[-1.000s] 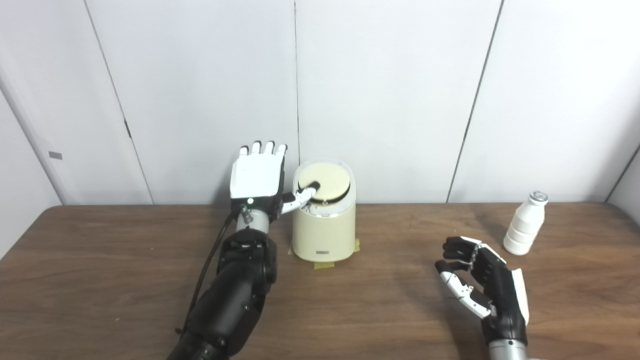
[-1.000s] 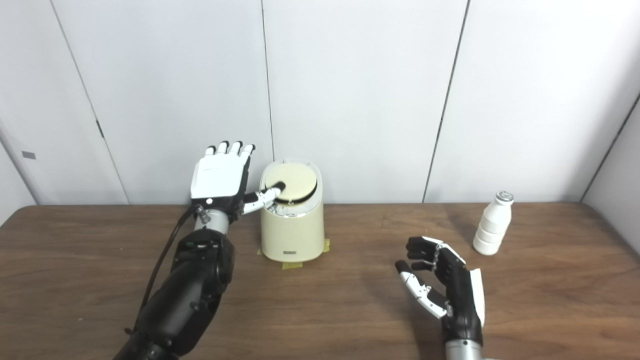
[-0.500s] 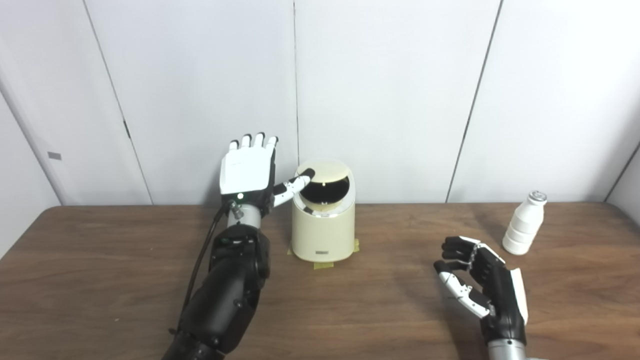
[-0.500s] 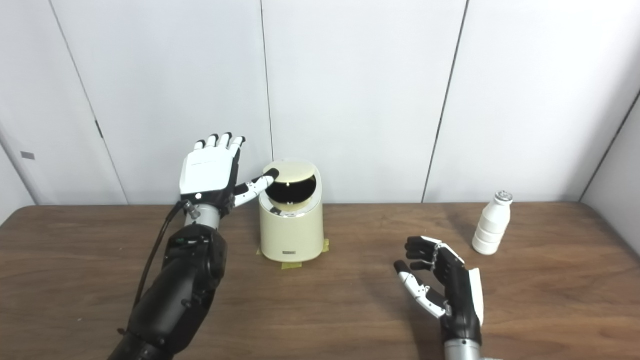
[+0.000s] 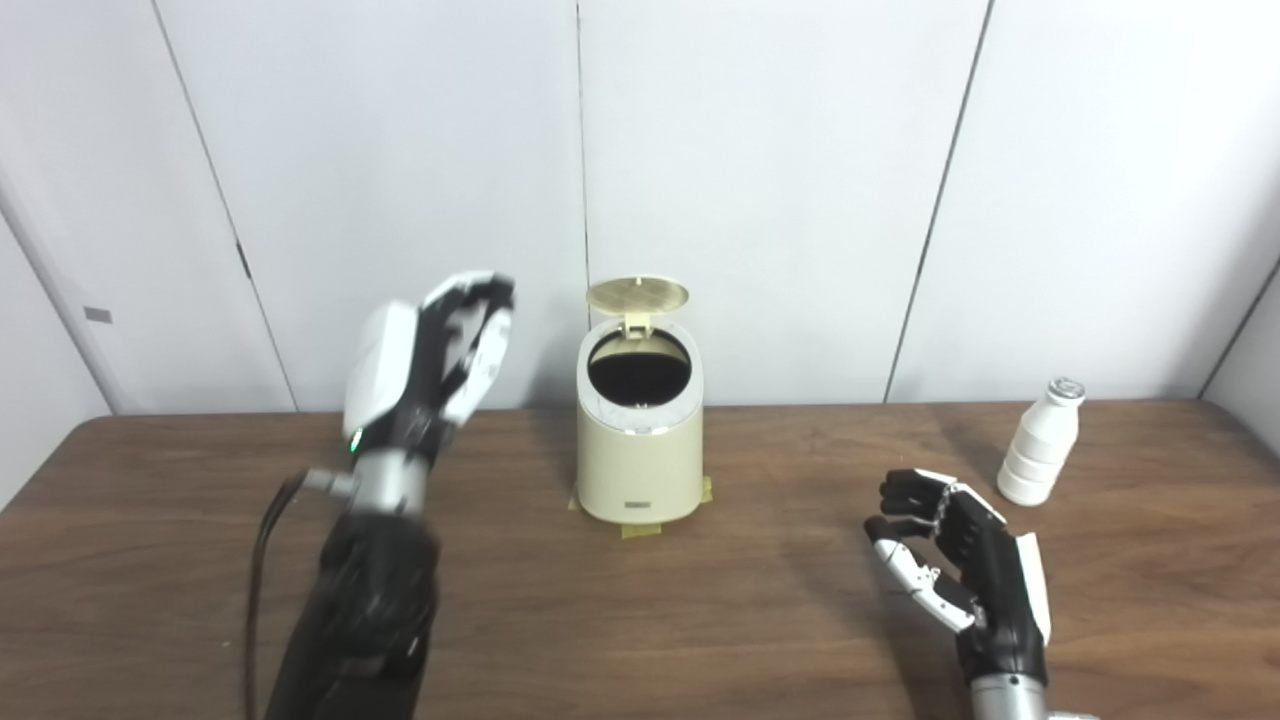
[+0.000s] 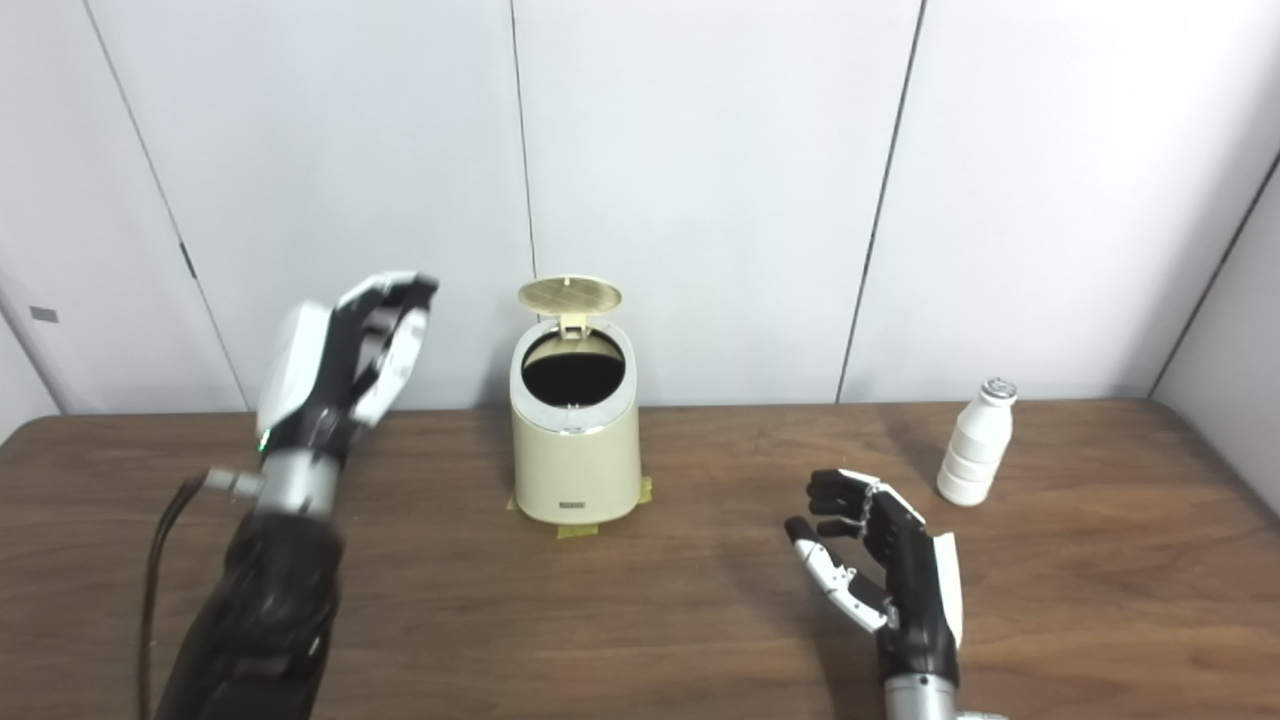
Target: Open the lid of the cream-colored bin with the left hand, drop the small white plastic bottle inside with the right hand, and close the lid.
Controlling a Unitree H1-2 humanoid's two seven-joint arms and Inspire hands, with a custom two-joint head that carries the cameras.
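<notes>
The cream-colored bin (image 5: 638,455) stands at the back middle of the table. Its round lid (image 5: 637,293) is flipped up on the rear hinge, and the dark opening (image 5: 638,365) shows. My left hand (image 5: 430,362) hangs raised to the left of the bin, clear of it, open with fingers loosely curled and holding nothing. The small white plastic bottle (image 5: 1042,443) stands upright at the back right. My right hand (image 5: 955,565) hovers over the table in front and to the left of the bottle, open, fingers half curled, empty.
Yellow tape tabs (image 5: 635,529) stick out under the bin's base. The brown wooden table (image 5: 700,620) ends at a white panelled wall (image 5: 800,180) close behind the bin and the bottle.
The lid swung from nearly shut to fully upright. My left hand left the lid, drew back to the left and turned sideways. The right hand barely moved. The view shifted slightly.
</notes>
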